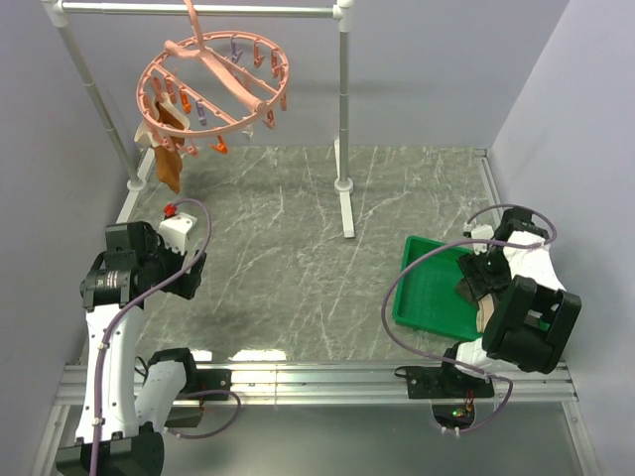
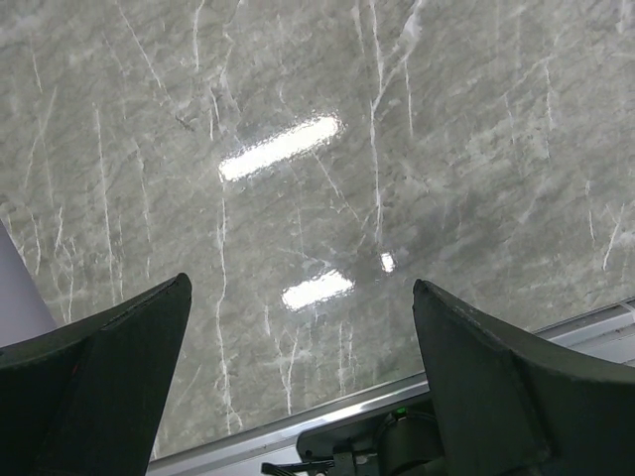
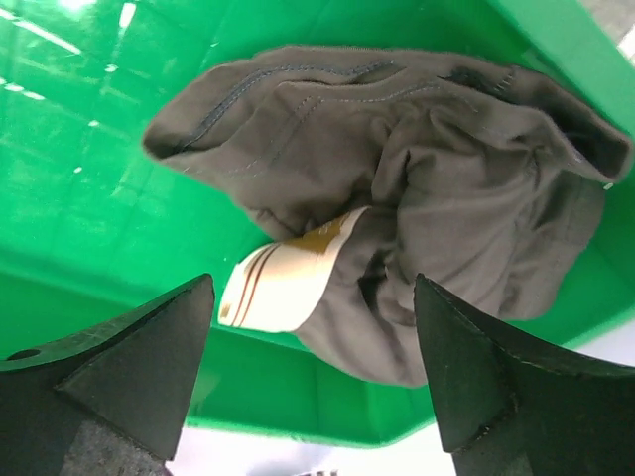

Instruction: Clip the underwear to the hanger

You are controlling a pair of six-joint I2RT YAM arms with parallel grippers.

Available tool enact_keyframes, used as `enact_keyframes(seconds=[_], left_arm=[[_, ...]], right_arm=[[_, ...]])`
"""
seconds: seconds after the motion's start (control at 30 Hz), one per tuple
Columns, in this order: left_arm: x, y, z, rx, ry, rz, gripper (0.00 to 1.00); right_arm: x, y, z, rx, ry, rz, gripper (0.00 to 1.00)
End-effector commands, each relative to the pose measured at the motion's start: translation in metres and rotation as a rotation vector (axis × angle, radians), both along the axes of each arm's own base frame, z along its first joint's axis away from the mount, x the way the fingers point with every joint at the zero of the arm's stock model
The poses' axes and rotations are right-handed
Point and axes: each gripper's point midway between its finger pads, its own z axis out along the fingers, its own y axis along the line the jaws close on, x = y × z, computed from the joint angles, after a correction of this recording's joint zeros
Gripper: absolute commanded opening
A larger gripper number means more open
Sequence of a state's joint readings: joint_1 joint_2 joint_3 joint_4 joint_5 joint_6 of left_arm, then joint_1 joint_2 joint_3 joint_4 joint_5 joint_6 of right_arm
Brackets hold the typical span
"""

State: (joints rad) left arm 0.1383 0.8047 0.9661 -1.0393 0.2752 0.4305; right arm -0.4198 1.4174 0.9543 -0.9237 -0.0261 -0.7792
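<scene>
Top view: hanger (image 1: 213, 84) hangs at upper left; underwear (image 1: 468, 289) lies in green tray (image 1: 427, 288), lower right.
Left wrist: left gripper (image 2: 303, 288) jaws fully spread, empty, over marble table (image 2: 397, 149).
Right wrist: right gripper (image 3: 313, 283) jaws wide, gripping nothing; crumpled underwear mid-frame.

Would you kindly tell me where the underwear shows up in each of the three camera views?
Top external: underwear at the right, in the green tray, largely hidden by the right arm.
Left wrist: not in it; only the marble tabletop shows.
Right wrist: underwear at centre, crumpled in the green tray.
Shared landmark: the green tray, in the top external and right wrist views.
</scene>
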Motion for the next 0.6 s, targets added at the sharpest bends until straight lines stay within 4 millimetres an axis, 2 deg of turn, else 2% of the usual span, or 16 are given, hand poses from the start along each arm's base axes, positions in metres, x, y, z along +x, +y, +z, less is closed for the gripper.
enact_keyframes(seconds=[0.0,0.1,0.23,0.27,0.43,0.5,0.53,0.57], left_arm=[[-0.001,-0.006,0.016,-0.002,-0.061,-0.051,0.99],[0.0,-0.004,0.013,0.01,-0.06,-0.05,0.99],[0.001,-0.004,0.009,0.01,-0.053,-0.051,0.99],[0.001,-0.004,0.009,0.01,-0.053,-0.049,0.99],[0.001,-0.006,0.009,-0.003,-0.056,-0.054,0.99],[0.001,-0.008,0.009,-0.011,-0.053,-0.055,0.99],[0.001,-0.008,0.008,-0.014,-0.051,-0.054,0.99],[0.0,-0.009,0.008,-0.016,-0.05,-0.057,0.99]], right_arm=[[0.01,-0.012,-0.009,-0.043,-0.044,-0.026,0.86],[0.006,-0.022,-0.022,-0.085,-0.024,-0.049,0.76],[-0.004,-0.026,-0.029,-0.059,0.011,-0.078,0.51],[-0.004,-0.029,-0.024,-0.053,0.002,-0.091,0.43],[-0.01,-0.026,-0.003,-0.008,-0.017,-0.092,0.25],[-0.013,-0.027,0.011,-0.01,-0.033,-0.089,0.12],[-0.013,-0.026,0.017,-0.005,-0.045,-0.081,0.02],[-0.01,-0.028,0.029,-0.019,-0.077,-0.081,0.0]])
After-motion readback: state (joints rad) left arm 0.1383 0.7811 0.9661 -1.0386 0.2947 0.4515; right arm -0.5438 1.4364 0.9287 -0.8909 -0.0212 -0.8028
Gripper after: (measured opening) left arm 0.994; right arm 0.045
